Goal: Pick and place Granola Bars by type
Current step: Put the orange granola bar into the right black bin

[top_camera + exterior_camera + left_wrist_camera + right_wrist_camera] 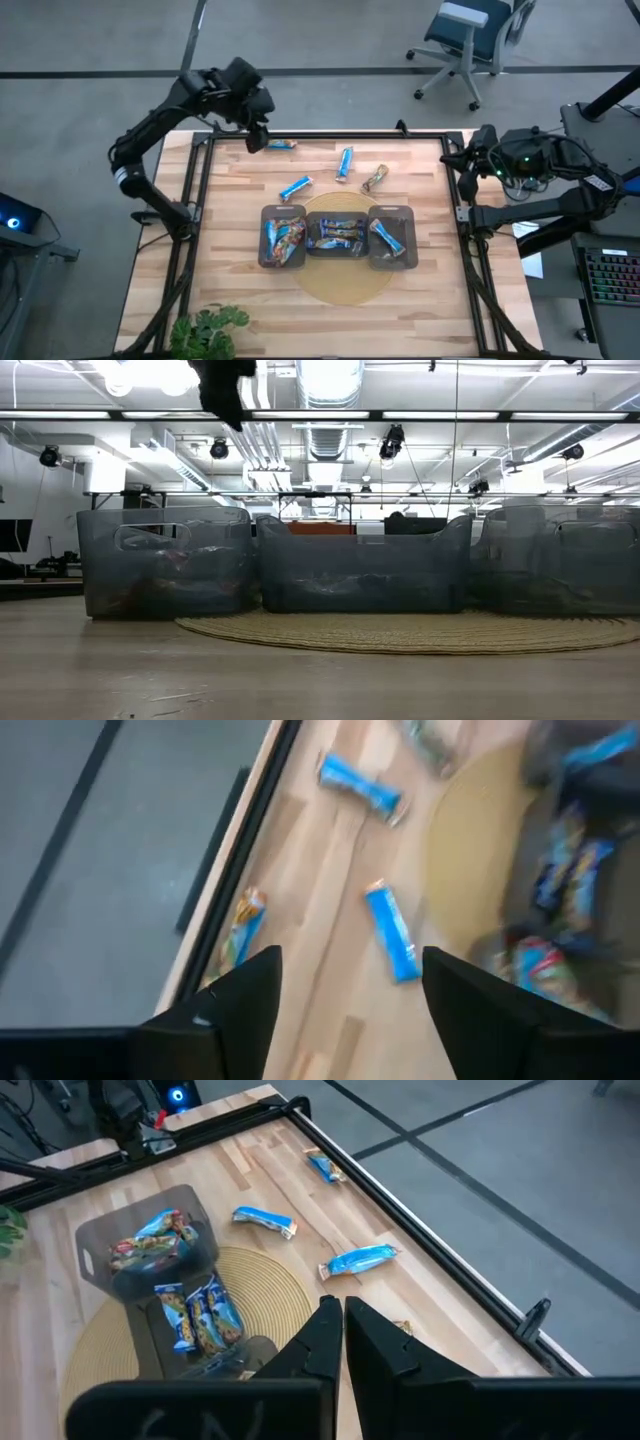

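Wooden table, round woven mat near front edge at middle. Plant at front left corner. Three dark trays in row across mat, each with granola bars inside. Beyond trays, loose on bare wood: blue bar, second blue bar, brownish bar. Orange-blue bar at far edge. Left gripper above far edge beside it, fingers apart, empty. Right gripper at far right corner, fingers together, empty.
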Tool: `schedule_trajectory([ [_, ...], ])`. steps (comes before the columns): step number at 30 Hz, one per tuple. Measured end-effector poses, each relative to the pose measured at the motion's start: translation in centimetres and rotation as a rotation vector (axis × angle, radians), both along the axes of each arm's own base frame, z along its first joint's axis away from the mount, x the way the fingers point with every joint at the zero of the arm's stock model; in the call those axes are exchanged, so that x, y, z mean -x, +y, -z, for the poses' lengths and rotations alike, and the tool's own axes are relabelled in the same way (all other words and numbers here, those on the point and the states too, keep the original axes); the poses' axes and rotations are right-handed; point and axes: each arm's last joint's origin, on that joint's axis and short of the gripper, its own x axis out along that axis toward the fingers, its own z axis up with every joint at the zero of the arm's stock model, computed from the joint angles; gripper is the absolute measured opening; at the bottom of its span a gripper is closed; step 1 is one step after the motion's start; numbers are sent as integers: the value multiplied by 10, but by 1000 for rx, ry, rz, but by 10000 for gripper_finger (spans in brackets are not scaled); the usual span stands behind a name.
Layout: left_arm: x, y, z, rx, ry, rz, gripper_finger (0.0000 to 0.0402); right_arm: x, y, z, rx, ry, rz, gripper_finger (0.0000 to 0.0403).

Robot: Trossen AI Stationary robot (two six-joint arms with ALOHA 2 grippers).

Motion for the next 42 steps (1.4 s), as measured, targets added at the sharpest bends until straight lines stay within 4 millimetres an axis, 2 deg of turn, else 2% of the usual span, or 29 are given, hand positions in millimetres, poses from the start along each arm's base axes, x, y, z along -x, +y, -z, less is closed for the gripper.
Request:
schedule_trajectory([
  [12,-50,44,65,-18,229,20,225,-7,-1,14,-7,53,2,8],
  [19,-69,74,104,-9,327,50,225,-9,-1,18,-12,70,-3,8],
  [24,-76,97,130,18,339,30,225,-7,0,19,-11,66,-4,8],
  [32,-76,126,169,80,408,65,225,-4,0,18,-9,56,-5,8],
  [38,-79,143,195,97,420,41,225,-3,0,18,-10,51,-5,8],
  [42,-83,149,205,92,414,37,225,-2,0,18,-11,51,-4,8],
])
